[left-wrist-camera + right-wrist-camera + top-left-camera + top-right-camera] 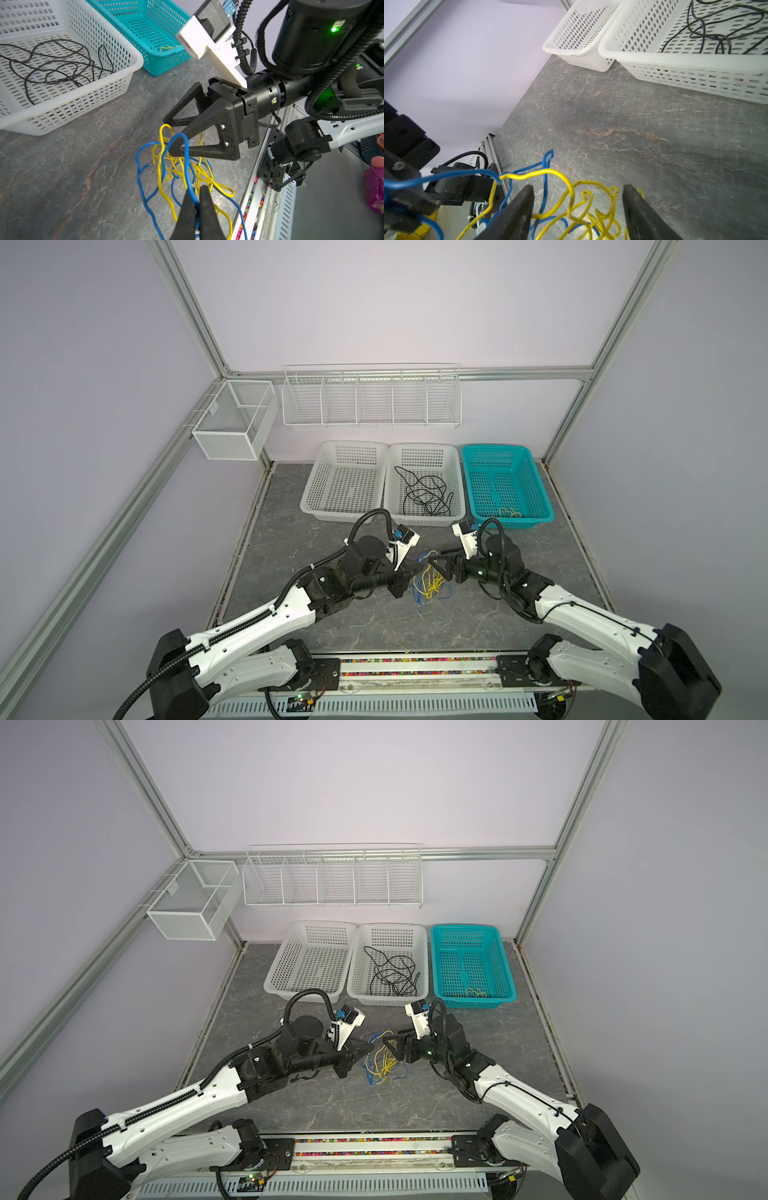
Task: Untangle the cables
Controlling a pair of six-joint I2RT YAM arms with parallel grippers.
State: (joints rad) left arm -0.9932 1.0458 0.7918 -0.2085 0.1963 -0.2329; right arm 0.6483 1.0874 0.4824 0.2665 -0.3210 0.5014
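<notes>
Your left gripper (196, 192) is closed tight on the blue cable (177, 134) — the strand runs up from between its two fingers. Your right gripper (576, 187) faces it with the jaws well apart. Loops of the yellow cable (537, 171) hang in that gap, but you cannot tell whether a finger touches them. In the left wrist view, a blue loop goes around the tip of one right finger.

Both grippers stand near each other over the middle of the table (374, 622). The blue and yellow tangle (430, 585) is between them, with its lower loops on the table.

Farther back, three baskets stand side by side in a row — a white basket (332, 514), then the middle basket (424, 519) with the black cable (428, 493) inside. Last is the teal basket (515, 524), with a short yellow piece (510, 513) near its front wall.
</notes>
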